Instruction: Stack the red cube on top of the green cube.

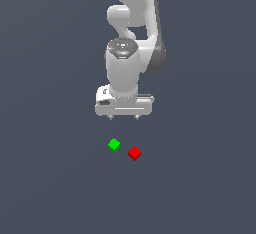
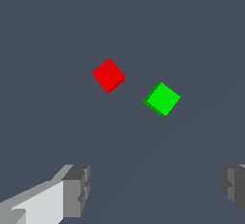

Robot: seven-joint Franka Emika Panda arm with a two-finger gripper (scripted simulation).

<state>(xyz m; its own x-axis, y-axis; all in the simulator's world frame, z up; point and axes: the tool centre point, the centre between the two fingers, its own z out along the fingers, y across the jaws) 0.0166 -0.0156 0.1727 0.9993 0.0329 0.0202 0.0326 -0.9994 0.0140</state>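
- One arm shows in the exterior view, white and grey, reaching down from the top of the picture with its wrist pointing at the floor.
- One gripper hangs at the arm's end, above the floor and clear of both cubes.
- Two fingers show in the wrist view, set wide apart with bare floor between them; the claw is spread wide and holds nothing.
- In the exterior view only two short fingertips poke out below the gripper's body.
- Two cubes lie on the floor: one red, one green.
- The red cube sits alone on the floor, turned so that a corner faces the exterior camera.
- The green cube sits near it, on the exterior view's left of the red cube and a little further back.
- The cubes are close but do not touch; a strip of floor shows between them in both views.
- Neither cube rests on the other.
- Both cubes lie lower in the exterior picture than the gripper.
- The floor is one plain dark grey-blue surface.
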